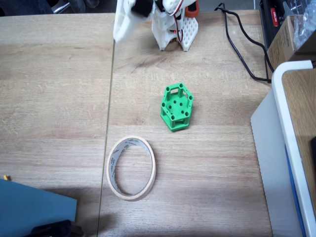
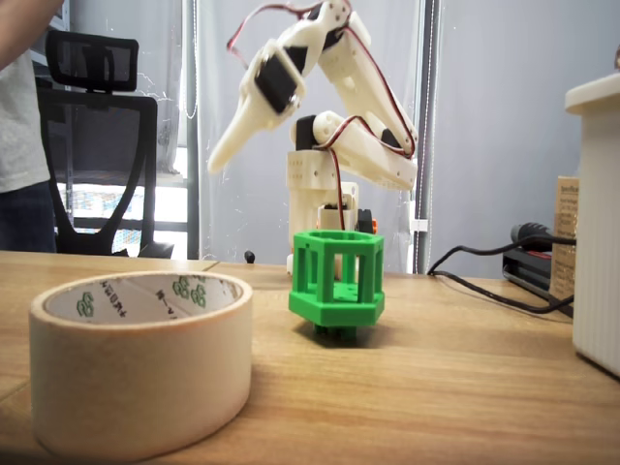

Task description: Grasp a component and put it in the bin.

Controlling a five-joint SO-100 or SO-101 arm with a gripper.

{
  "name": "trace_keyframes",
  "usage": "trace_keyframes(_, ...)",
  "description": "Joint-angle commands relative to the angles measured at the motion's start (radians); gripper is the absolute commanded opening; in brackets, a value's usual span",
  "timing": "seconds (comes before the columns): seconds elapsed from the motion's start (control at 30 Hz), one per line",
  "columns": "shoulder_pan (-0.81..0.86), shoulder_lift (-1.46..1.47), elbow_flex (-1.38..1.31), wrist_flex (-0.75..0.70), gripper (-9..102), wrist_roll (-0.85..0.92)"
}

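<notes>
The green hexagonal component (image 1: 177, 106) stands on the wooden table just right of centre, in front of the arm's base; up close it is two perforated plates joined by posts (image 2: 337, 281). The bin, a beige masking-tape ring (image 1: 111, 165), lies flat to the component's lower left and fills the near left foreground (image 2: 136, 378). My gripper (image 1: 120, 33) is blurred at the top edge, well away from both. In the low fixed view the gripper (image 2: 215, 160) hangs high, pointing down-left, its fingers together with nothing held.
A big white-edged box (image 1: 291, 123) fills the right side. A black cable (image 1: 242, 54) runs across the table at upper right. A blue object (image 1: 34, 207) sits at the bottom left corner. A chair (image 2: 97, 145) and a person stand behind the table.
</notes>
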State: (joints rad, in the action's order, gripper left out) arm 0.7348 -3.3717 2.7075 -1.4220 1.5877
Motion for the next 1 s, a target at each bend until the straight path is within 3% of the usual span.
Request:
trace_keyframes(0.0, -0.104, -0.002, -0.114, -0.002, 1, -0.003)
trace_keyframes(0.47, -0.466, 0.497, -0.396, 0.008, 1, -0.009)
trace_keyframes(0.67, -0.531, 0.726, -0.512, 0.008, 3, -0.011)
trace_keyframes(0.97, -0.581, 0.865, -0.526, 0.008, 14, -0.008)
